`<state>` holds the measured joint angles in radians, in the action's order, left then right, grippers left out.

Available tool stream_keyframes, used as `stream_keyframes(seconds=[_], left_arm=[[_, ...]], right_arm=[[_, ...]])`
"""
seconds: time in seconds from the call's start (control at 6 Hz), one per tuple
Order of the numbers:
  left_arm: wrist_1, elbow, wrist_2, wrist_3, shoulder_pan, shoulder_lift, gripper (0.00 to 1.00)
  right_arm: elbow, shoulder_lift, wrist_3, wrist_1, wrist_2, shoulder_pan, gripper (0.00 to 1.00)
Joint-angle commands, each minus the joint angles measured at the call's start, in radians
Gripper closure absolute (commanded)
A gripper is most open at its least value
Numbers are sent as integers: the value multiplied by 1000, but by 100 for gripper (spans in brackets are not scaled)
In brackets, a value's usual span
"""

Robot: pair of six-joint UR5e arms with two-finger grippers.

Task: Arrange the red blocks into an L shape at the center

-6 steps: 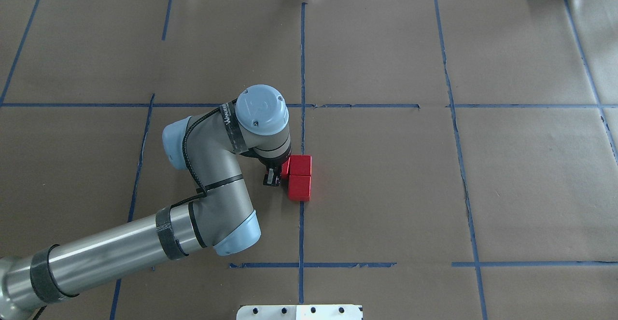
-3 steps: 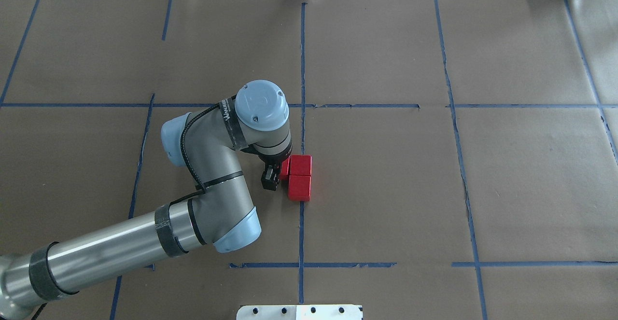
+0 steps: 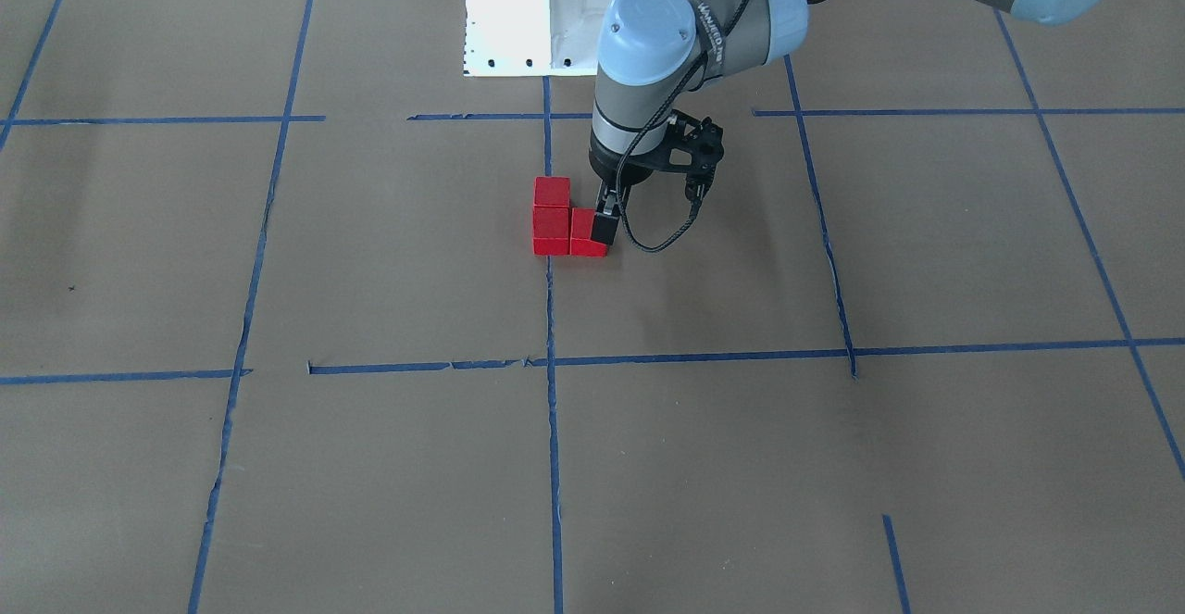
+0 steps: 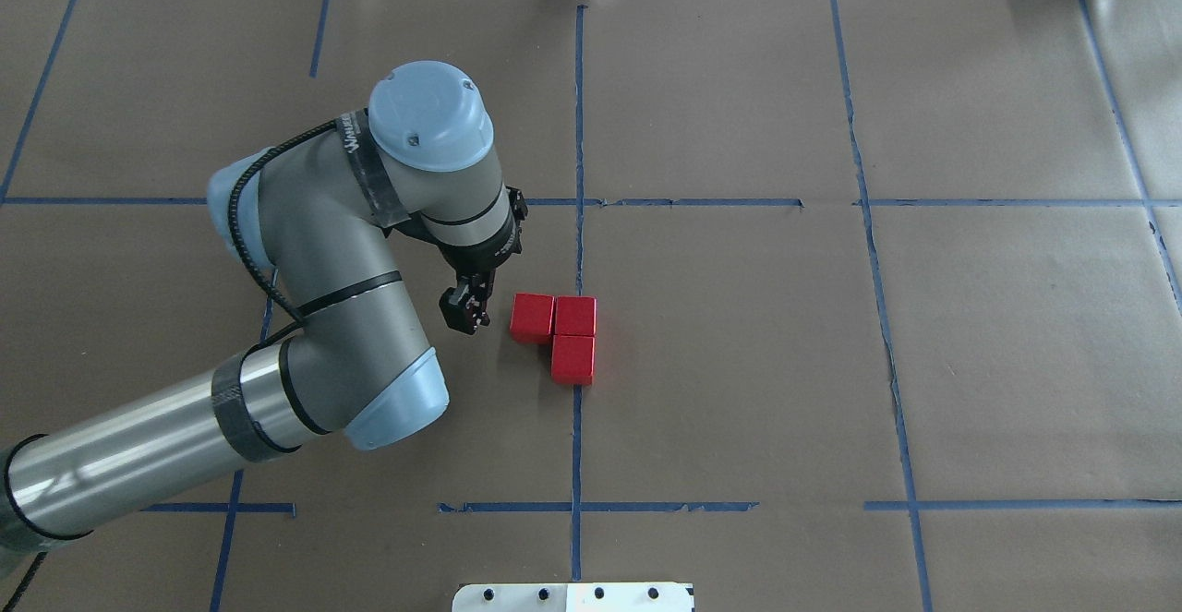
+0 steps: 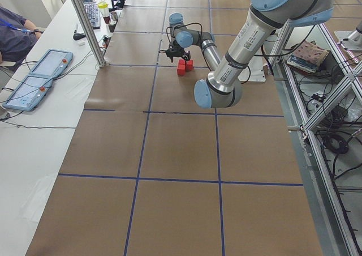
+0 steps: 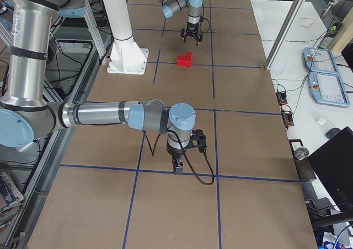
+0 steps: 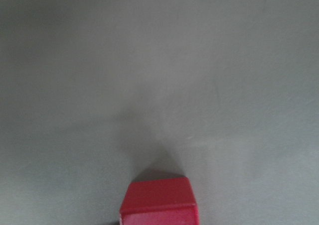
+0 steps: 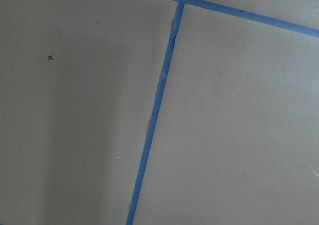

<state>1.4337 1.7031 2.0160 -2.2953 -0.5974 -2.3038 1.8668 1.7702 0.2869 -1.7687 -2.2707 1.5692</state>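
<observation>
3 red blocks (image 4: 574, 317) touching in an L at center (image 4: 720, 344) on the tape line (image 4: 579, 132), left gripper (image 4: 464, 309) beside them, released and empty, right gripper (image 6: 178, 168): jaw state can't tell.

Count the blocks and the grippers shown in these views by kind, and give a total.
red blocks: 3
grippers: 2, the left gripper and the right gripper
total: 5
</observation>
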Motion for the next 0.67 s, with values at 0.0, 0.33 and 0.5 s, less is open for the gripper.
stream_keyframes(seconds=[0.0,0.33,0.5], left_arm=[[-25,180,32,409,-72,167,0],[-25,262,110,868,-201,332,0],[-25,260,112,1139,-279,398,0]], right_arm=[[8,0,-70,0,-3,0,1],[8,0,-81,0,-4,0,1],[8,0,-78,0,-4,0,0]])
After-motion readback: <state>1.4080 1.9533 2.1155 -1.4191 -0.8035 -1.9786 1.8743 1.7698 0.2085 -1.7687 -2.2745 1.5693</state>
